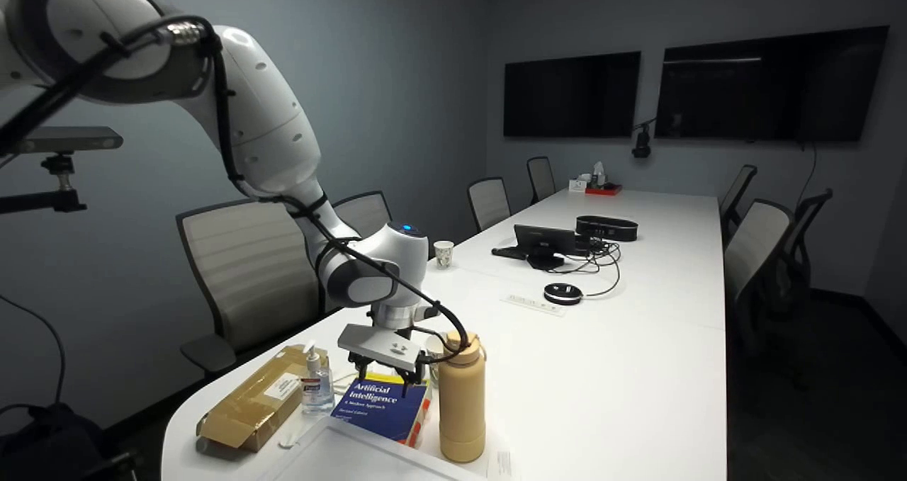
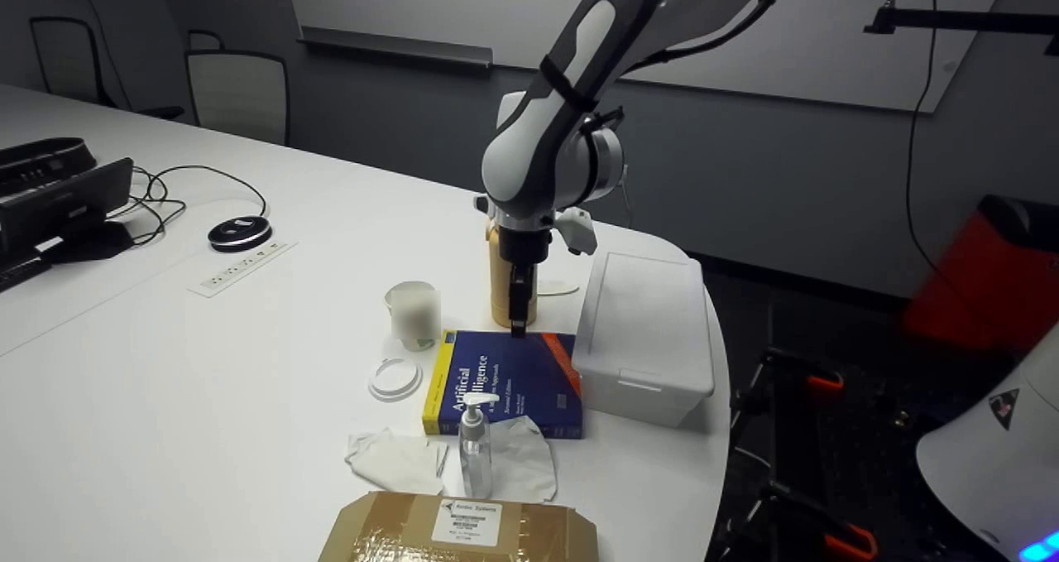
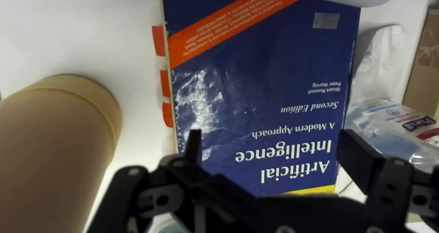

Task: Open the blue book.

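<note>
The blue book (image 1: 379, 411) lies flat and closed on the table, with white lettering, a yellow band and an orange stripe; it shows in an exterior view (image 2: 517, 384) and upside down in the wrist view (image 3: 257, 71). Orange tabs stick out along its page edge. My gripper (image 3: 270, 135) is open and empty over the title part of the cover. In the wrist view, the left finger overlaps the cover near the page edge and the right finger is at the opposite long edge. In both exterior views the gripper (image 1: 385, 382) (image 2: 519, 332) appears above the book, with its exact height unclear.
A tan bottle (image 1: 462, 403) stands close beside the page edge. A white lidded bin (image 2: 645, 322) adjoins the book's bottom end. A sanitizer bottle (image 2: 476, 458), white cloths (image 2: 399, 463) and a cardboard box (image 2: 463, 537) lie on the opposite side. A cup (image 2: 414, 318) stands near the yellow end.
</note>
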